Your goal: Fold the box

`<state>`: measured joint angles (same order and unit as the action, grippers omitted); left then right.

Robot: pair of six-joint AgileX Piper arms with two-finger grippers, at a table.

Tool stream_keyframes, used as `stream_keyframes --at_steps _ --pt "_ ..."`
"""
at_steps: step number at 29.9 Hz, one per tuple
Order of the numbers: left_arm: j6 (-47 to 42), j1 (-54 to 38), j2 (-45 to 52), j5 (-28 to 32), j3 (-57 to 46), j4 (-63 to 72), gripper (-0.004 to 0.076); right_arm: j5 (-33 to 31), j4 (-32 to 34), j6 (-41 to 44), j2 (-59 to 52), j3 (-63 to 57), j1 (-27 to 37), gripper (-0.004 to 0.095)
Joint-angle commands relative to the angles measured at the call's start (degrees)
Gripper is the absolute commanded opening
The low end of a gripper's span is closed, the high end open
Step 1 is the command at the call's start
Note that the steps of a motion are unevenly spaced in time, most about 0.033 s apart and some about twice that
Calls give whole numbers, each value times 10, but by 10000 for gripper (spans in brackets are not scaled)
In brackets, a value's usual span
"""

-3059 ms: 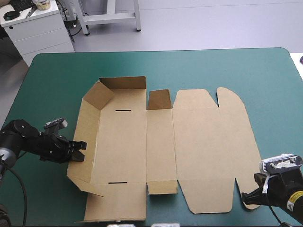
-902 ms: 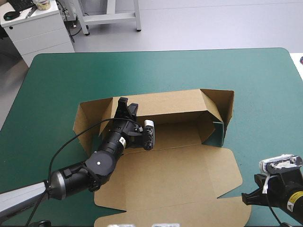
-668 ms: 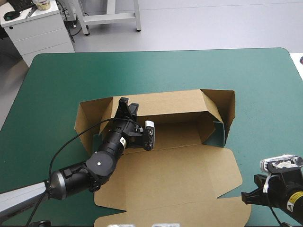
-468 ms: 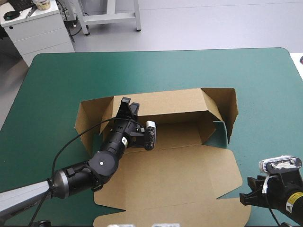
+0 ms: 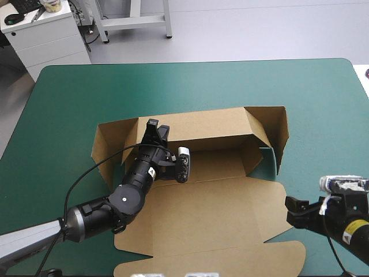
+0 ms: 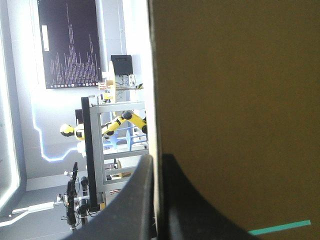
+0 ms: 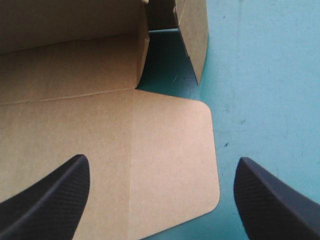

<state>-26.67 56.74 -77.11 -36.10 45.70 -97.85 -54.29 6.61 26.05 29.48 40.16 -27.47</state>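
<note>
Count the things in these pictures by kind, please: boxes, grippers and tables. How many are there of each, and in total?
brown box: 1
grippers: 2 (left gripper, right gripper)
teal-green table: 1
Total: 4

Grey floor (image 5: 259, 29), white cabinet (image 5: 46, 37) beyond teal-green table (image 5: 202, 86)
</note>
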Motion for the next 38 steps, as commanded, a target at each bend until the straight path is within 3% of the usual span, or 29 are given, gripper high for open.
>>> stream_keyframes --at_steps 1,6,14,17,21,24,29,38 --pt "-1 4 12 -4 13 -41 -10 61 34 16 67 50 0 734" --pt "-4 4 12 -4 13 -41 -10 77 57 19 170 157 0 734" --pt "-4 4 12 -5 13 -43 -10 11 93 -33 325 365 14 734" --pt "-6 4 12 -16 13 -44 -10 -17 25 -97 389 454 69 734" --pt "-15 4 12 -17 13 -47 -10 -74 -167 -244 484 569 191 733" --pt "-16 4 12 -15 13 -47 -10 -125 -253 -286 553 641 253 733" --pt "-31 4 12 -15 13 -52 -10 -176 -280 -306 648 731 298 733" --pt "-32 4 12 -19 13 -53 -10 -176 -309 -321 750 751 314 732"
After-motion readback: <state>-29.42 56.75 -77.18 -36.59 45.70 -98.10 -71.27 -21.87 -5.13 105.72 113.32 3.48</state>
